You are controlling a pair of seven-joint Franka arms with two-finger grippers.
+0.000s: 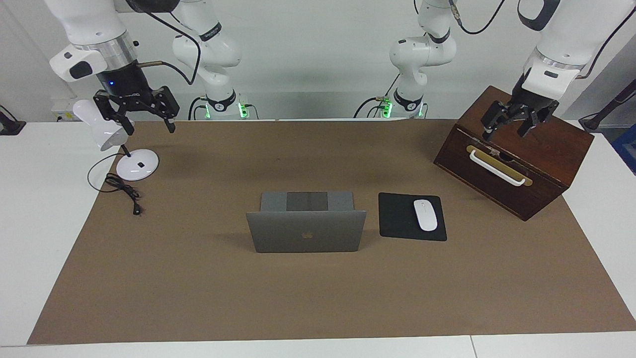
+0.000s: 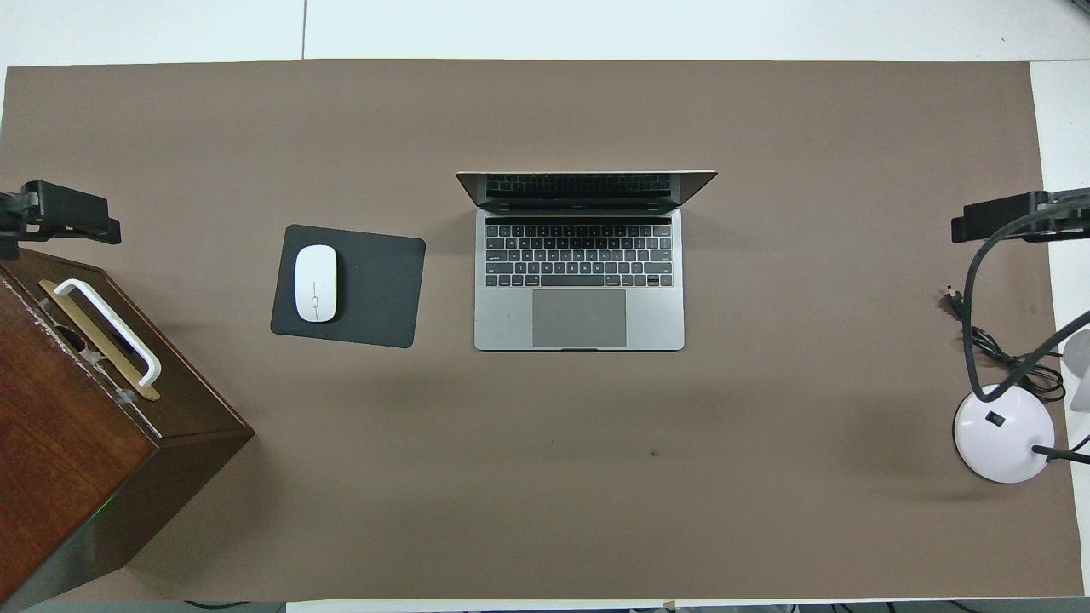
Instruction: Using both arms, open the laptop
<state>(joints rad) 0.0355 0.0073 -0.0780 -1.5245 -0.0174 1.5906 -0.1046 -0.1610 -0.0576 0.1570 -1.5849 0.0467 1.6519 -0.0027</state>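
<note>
Standing open at the middle of the brown mat [image 1: 198, 298], the laptop [image 1: 306, 231] is seen with its lid raised near upright, the dark apple logo turned away from the robots and the dark keys and grey trackpad laid bare in the overhead view. Just beside it, toward the left arm's end of the table, a black mouse pad [image 1: 400, 219] is laid flat, and a white mouse [image 1: 425, 215] is set on the part of that pad away from the laptop. Further toward that end, and nearer to the robots, a dark wooden box [image 1: 551, 149] with a white handle [image 1: 497, 168] is placed at an angle. The left gripper [image 1: 509, 130] is held over the top of this box, its fingers spread wide apart and nothing gripped between them. At the right arm's end, a white desk lamp [image 1: 136, 165] is stood on its round base, with its black cord [image 1: 124, 191] coiled on the mat. The right gripper [image 1: 150, 128] is raised over the mat next to the lamp's head, its fingers likewise parted widely and empty. Neither gripper is touching the laptop.
</note>
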